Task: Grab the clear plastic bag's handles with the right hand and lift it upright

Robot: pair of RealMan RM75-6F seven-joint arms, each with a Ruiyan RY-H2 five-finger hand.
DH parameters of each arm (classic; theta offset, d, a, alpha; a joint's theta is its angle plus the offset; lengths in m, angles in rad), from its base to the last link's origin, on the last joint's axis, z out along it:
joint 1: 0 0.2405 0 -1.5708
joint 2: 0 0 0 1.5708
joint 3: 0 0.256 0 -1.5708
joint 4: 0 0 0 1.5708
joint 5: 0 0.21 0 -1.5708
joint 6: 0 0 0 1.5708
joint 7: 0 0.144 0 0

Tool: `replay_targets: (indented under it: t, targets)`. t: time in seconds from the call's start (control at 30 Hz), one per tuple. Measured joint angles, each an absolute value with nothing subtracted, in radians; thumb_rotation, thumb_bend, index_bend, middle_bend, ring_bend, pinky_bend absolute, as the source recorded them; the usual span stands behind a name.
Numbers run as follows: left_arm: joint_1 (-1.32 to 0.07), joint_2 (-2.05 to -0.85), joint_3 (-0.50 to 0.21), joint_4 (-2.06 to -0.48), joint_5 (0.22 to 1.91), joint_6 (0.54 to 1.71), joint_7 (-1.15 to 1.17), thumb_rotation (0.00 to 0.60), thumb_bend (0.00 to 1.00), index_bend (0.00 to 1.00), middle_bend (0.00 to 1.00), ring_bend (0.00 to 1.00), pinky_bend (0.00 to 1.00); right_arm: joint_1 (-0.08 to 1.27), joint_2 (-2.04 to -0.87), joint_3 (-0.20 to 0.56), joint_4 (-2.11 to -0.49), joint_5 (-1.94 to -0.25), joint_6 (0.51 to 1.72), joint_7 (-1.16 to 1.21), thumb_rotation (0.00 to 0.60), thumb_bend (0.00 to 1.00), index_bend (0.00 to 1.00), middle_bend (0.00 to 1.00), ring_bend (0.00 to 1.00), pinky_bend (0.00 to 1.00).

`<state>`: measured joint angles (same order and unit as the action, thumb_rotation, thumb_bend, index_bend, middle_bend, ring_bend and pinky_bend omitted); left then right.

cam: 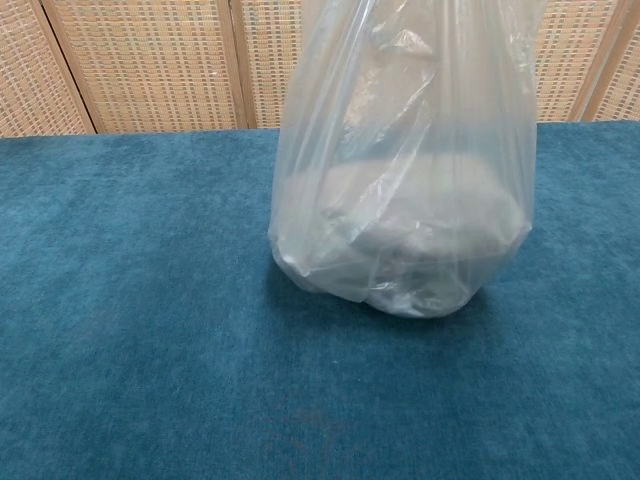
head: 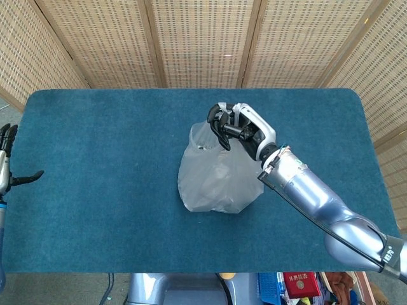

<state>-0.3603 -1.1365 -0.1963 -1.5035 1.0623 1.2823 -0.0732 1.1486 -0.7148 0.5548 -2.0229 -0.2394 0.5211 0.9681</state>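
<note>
The clear plastic bag stands upright in the middle of the blue table, with a pale bulky load in its bottom. My right hand grips the bunched handles at the top of the bag, fingers curled around them. In the chest view the bag fills the centre, stretched tall, and its top and my right hand are cut off above the frame. My left hand shows at the far left edge of the head view, fingers spread, holding nothing.
Blue cloth covers the table. Woven screen panels stand behind its far edge. Below the table's near edge lie a blue crate and a red packet.
</note>
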Motion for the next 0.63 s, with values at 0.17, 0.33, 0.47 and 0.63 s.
replay_targets:
  t: [0.17, 0.33, 0.47, 0.63]
  targets:
    - [-0.341, -1.123, -0.201, -1.5, 1.054, 1.273, -0.08, 0.6, 0.12, 0.0, 0.0, 0.0, 0.0, 1.161, -0.687, 0.567, -2.026, -0.196, 0.521, 0.934, 0.6, 1.0, 0.59, 0.81, 0.83, 0.82]
    - [-0.332, -1.118, -0.21, -1.502, 1.064, 1.272, -0.09, 0.6, 0.12, 0.0, 0.0, 0.0, 0.0, 1.174, -0.651, 0.588, -2.03, -0.136, 0.521, 0.908, 0.6, 1.0, 0.59, 0.81, 0.83, 0.82]
    - [-0.327, -1.119, -0.215, -1.493, 1.073, 1.263, -0.104, 0.6, 0.12, 0.0, 0.0, 0.0, 0.0, 1.188, -0.626, 0.601, -2.029, -0.088, 0.516, 0.885, 0.6, 1.0, 0.59, 0.81, 0.83, 0.82]
    - [-0.323, -1.118, -0.222, -1.487, 1.072, 1.254, -0.11, 0.6, 0.12, 0.0, 0.0, 0.0, 0.0, 1.196, -0.604, 0.612, -2.036, -0.042, 0.513, 0.862, 0.6, 1.0, 0.59, 0.81, 0.83, 0.82]
